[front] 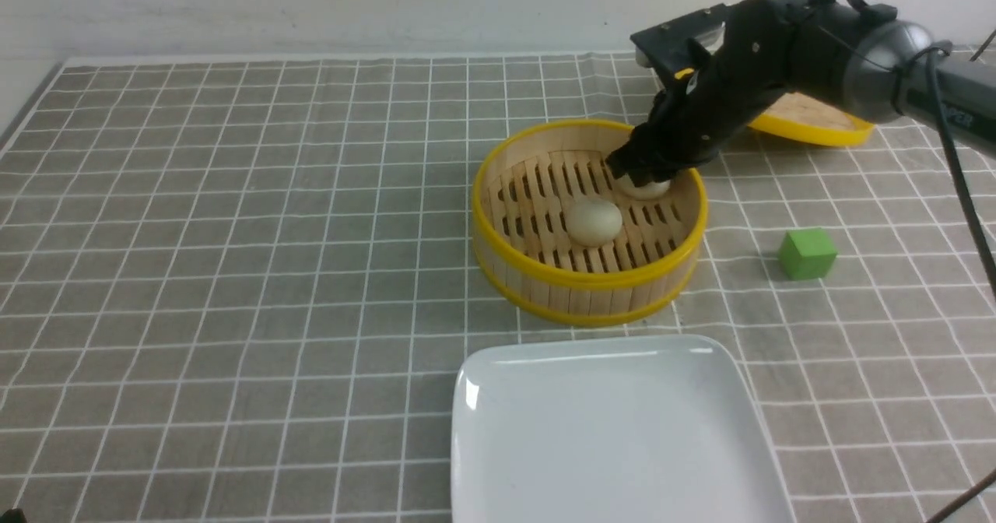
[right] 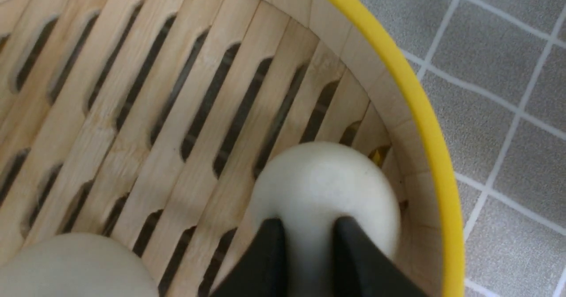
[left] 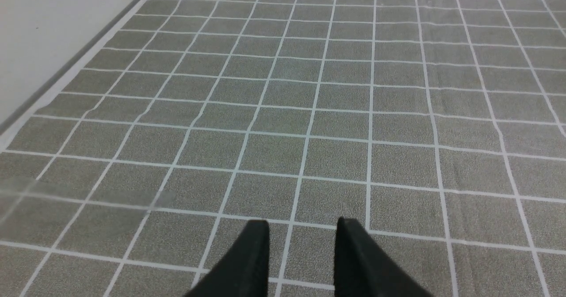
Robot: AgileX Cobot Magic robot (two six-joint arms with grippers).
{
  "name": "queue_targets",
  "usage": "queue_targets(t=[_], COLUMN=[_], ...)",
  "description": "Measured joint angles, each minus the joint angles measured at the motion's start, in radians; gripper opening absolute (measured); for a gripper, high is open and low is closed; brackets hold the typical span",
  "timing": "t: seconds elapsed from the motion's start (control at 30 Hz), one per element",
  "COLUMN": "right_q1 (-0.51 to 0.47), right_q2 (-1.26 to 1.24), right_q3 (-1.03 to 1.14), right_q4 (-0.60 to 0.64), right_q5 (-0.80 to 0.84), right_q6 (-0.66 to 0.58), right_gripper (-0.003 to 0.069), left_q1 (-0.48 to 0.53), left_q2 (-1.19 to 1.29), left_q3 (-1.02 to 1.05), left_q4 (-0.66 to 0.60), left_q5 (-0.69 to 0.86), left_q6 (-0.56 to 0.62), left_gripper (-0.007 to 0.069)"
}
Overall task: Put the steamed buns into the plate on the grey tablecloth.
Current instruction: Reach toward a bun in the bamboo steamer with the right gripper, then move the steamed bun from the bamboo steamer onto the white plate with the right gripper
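Two cream steamed buns lie in the yellow-rimmed bamboo steamer on the grey tablecloth. One bun rests free near the steamer's middle. The other bun sits against the far right wall, and my right gripper reaches down onto it. In the right wrist view the two black fingers of the right gripper pinch into that bun; the free bun shows at the corner. The white plate lies empty in front of the steamer. My left gripper hovers over bare cloth, a narrow gap between its fingers.
The steamer's flat yellow-rimmed lid lies at the back right, partly behind my right arm. A green cube stands on the cloth to the right of the steamer. The cloth's far edge meets a pale wall.
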Motion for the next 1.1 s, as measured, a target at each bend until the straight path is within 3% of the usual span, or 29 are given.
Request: queue_targets(t=[0.1,0.33,0.47,0.53,0.67,0.83,0.93,1.1], right_q1=[0.0,0.0,0.0,0.001,0.029,0.175,0.264,0.315], right_q2=[-0.035,-0.265,-0.468,-0.514,-0.634,-0.714,-0.713,-0.642], right_q3=[0.0,0.0,-0.005,0.004,0.189,0.591,0.784,0.913], right_q4=[0.0,0.035,0.149,0.199,0.317,0.397,0.405,0.405], right_q5=[0.035,0.218,0.449,0.486,0.492,0.475,0.361,0.205], right_q6=[0.0,0.0,0.0,0.0,0.0,-0.042,-0.052,-0.053], right_gripper=[0.0013,0.0011,0.0011,0.0013,0.0015,0.0016,0.0018,0.002], left_q1=[0.0,0.0,0.0,0.0,0.0,0.0,0.0,0.0], left_q2=[0.0,0.0,0.0,0.0,0.0,-0.001,-0.001,-0.001], left_q3=[0.0,0.0,0.0,0.0,0.0,0.0,0.0,0.0], left_q4=[0.0,0.0,0.0,0.0,0.0,0.0,0.0,0.002], left_q5=[0.0,0.0,0.0,0.0,0.0,0.0,0.0,0.001], left_q6=[0.0,0.0,0.0,0.0,0.0,0.0,0.0,0.0], left_gripper=[0.0241,0.0241,0.0241,0.0241,0.0241,0.0241,0.0241,0.0241])
